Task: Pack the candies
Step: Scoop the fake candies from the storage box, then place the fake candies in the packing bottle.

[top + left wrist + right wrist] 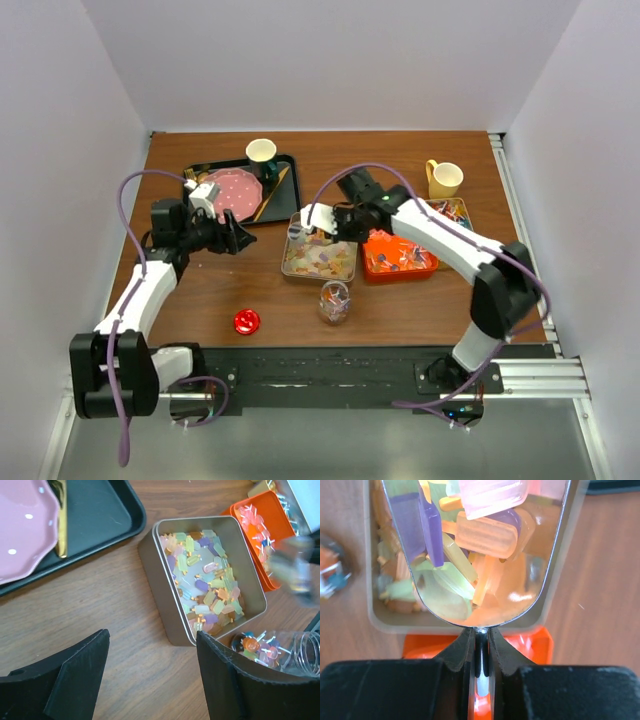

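Right jaws are clamped on the handle of a metal scoop (pixel 520 600) loaded with candies (pixel 485 535), held over a tin (pixel 372 615). Left jaws are shown apart, empty, above the bench (pixel 100 605). From overhead, more candies lie in an orange tray (pixel 430 268) beside the tin.

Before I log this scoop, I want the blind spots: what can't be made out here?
Tin: right wrist view, mostly hidden under the loaded scoop.
Jar: left wrist view, cut off by the left jaws and frame edge.
Candies: top view, too small to count.
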Controlling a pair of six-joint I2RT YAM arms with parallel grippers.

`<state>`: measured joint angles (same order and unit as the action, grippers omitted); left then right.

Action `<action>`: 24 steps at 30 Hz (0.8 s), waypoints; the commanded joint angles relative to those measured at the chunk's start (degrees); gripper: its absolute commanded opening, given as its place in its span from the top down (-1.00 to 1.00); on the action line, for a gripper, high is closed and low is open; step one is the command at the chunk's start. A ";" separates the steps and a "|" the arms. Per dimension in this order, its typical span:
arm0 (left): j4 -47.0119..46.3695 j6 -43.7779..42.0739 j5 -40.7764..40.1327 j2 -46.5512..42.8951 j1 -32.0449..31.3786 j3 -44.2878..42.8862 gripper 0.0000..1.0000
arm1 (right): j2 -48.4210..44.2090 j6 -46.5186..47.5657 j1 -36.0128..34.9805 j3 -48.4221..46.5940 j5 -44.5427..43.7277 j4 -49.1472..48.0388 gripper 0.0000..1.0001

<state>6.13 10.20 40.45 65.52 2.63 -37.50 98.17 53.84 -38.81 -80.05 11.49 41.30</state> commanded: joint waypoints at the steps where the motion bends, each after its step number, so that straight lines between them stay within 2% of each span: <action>1: -4.28 2.20 2.88 -0.83 2.55 -1.79 -0.50 | -8.86 -1.03 0.31 -1.16 0.20 7.64 1.00; 8: -3.42 1.32 3.49 -3.64 5.28 -1.18 -0.50 | -18.36 6.26 0.31 -0.46 -0.41 25.82 1.00; 12: -2.88 1.23 2.88 -5.92 5.28 -0.30 -0.50 | -21.96 9.61 0.31 2.18 -1.81 30.41 1.00; 17: -3.49 0.88 2.45 -6.54 5.28 0.05 -0.50 | -19.69 10.23 0.31 -0.80 -6.82 38.32 1.00; 24: -8.06 2.28 1.65 -5.67 5.36 1.11 -0.50 | -15.73 9.35 -1.61 -4.67 -14.90 42.72 1.00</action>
<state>2.90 11.46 41.76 59.77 7.51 -37.04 82.04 62.83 -38.87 -80.99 2.61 76.18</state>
